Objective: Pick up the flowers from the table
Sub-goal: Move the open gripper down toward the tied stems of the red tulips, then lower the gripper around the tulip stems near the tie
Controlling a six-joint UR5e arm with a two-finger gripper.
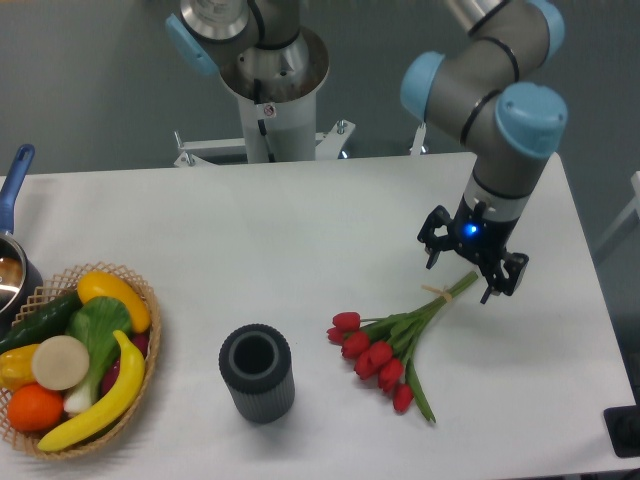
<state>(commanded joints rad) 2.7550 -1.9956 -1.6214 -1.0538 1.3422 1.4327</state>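
Nearest object: a dark ribbed cylinder vase (257, 373) is seen standing upright at the front of the table (300, 230), left of the blooms.
Flowers: the flowers (390, 350) are laid flat on the table right of centre, red heads toward the front-left, tied stems (452, 291) pointed up-right.
Gripper: the gripper (473, 268) is held over the stem ends, its fingers spread wide on either side; nothing is gripped.
Basket: a wicker basket of produce (75, 355) is placed at the far left, well apart.
Pan: a blue-handled pan (12, 250) is partly seen at the left edge.
Handling: the bunch is judged light and limp, the blooms easily crushed.
Grasp point: the bundled stems near the tie are judged the firmest hold.
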